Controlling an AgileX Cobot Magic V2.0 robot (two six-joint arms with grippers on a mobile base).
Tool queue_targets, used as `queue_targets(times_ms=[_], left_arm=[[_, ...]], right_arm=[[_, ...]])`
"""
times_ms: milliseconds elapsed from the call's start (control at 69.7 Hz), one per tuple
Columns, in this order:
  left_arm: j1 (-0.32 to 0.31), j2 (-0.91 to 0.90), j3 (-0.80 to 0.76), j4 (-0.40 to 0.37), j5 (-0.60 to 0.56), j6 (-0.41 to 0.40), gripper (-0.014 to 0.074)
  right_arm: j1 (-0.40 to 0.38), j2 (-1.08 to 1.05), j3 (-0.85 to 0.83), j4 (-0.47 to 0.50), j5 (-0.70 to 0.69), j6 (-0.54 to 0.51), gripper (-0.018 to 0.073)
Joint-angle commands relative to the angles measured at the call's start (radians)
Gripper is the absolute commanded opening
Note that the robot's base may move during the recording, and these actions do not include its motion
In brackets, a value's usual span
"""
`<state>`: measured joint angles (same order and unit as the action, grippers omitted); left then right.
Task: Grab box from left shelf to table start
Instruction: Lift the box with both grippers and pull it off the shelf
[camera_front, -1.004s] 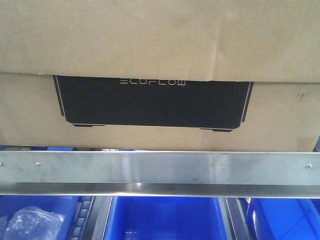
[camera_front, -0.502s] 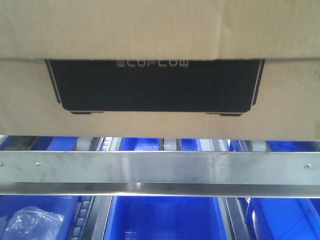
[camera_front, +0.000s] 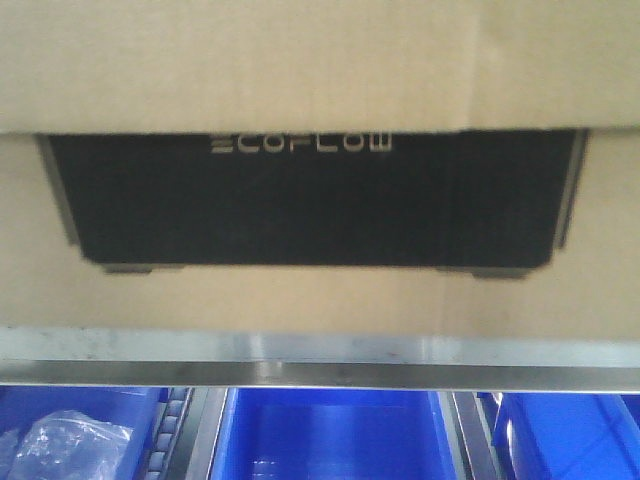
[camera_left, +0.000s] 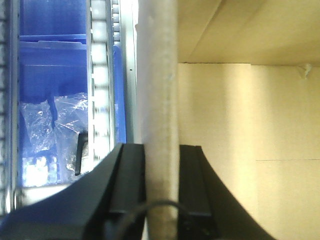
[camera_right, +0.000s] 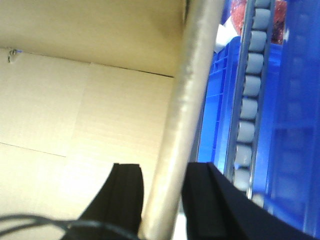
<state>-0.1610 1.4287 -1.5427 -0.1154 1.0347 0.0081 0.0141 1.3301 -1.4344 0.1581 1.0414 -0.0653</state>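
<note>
The left tool and the right tool each pinch one side wall of the box, likely to carry it level. The box is just above the front rail of the shelf straight ahead.

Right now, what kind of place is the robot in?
Probably a warehouse or stockroom. There's a metal shelf rail, blue plastic bins underneath it, a roller track for sliding things along, and a big cardboard box.
</note>
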Motion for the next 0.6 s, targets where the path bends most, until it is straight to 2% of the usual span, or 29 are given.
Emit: queue_targets(times_ms=[0, 330, 588], left_arm=[[-0.009, -0.111, 0.033, -0.061, -0.102, -0.008, -0.0097], [-0.076, -0.362, 0.34, -0.036, -0.184, -0.008, -0.0097], [-0.097, -0.543, 0.466, -0.036, -0.244, -0.008, -0.0097]], right_arm=[[-0.005, -0.094, 0.035, 0.008, -0.108, -0.007, 0.0058], [0.072, -0.328, 0.326, 0.012, -0.203, -0.007, 0.0058], [0.075, -0.48, 0.394, 0.013, -0.203, -0.007, 0.0058]])
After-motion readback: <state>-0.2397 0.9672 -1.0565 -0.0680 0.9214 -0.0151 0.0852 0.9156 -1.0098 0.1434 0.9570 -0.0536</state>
